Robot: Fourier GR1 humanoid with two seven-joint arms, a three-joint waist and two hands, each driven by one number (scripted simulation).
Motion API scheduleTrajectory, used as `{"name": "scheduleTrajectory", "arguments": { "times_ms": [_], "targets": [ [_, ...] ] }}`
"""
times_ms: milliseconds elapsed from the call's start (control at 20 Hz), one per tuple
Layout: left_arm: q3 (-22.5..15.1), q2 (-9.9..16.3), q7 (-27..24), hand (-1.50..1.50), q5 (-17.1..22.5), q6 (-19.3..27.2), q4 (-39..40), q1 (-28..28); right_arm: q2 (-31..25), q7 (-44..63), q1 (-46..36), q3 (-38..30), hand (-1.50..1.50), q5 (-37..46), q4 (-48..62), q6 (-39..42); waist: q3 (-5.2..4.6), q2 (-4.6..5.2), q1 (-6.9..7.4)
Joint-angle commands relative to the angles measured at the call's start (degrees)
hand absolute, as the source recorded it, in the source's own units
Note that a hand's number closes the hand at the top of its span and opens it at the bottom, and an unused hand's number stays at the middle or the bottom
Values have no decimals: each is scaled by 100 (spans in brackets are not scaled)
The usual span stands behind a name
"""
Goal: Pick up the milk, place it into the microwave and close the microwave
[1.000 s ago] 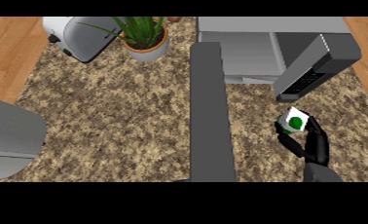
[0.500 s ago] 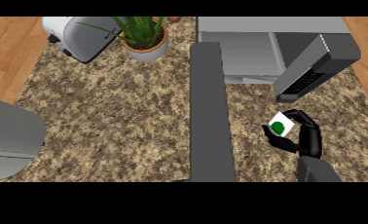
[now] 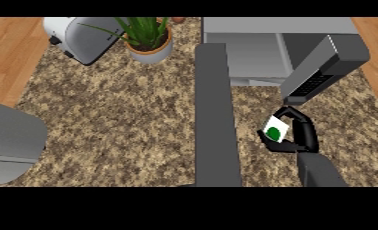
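- Milk is already in your right hand: a small white carton with a green round mark on its face, tilted, with the black fingers and thumb curled round it from the right.
- You hold it above the speckled brown stone counter, just below the lower corner of the microwave's control panel and short of the cavity.
- Pickup looks done; by my judgement, placing the carton inside and shutting the door are both left.
- Microwave is a plain grey box; its cavity shows as a paler grey recess, and the door stands open at the left, with the control panel and its dark keypad at the right.
- Your left hand does not show in this view, so you cannot tell its state.
- Nearby you have the microwave's open door, seen edge-on as a long, flat, dark grey bar reaching out over the counter beside the carton, a leafy plant in a round pale pot, and a rounded grey toaster at the upper left.
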Motion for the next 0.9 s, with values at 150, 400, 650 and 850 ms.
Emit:
{"name": "scheduleTrajectory", "arguments": {
  "times_ms": [150, 400, 650, 850],
  "targets": [
    [14, -169, -129, -150, -198, -61, -10, -3, 181, 435, 98, 455, 150, -15, -1239, 585, -10, -29, -89],
    [527, 405, 96, -150, 453, -125, 328, -78, 640, 1451, 868, 919, 150, 118, -3010, -77, -8, -27, -78],
    [245, 156, 64, -150, -19, -68, 427, -286, 834, 2489, 253, 1000, 150, 279, -3401, -638, -6, -10, -57],
    [535, 255, -184, -150, 164, -488, 733, -115, 758, 2755, -105, 1055, 150, 521, -3319, -893, -5, -5, -31]
  ]
}}
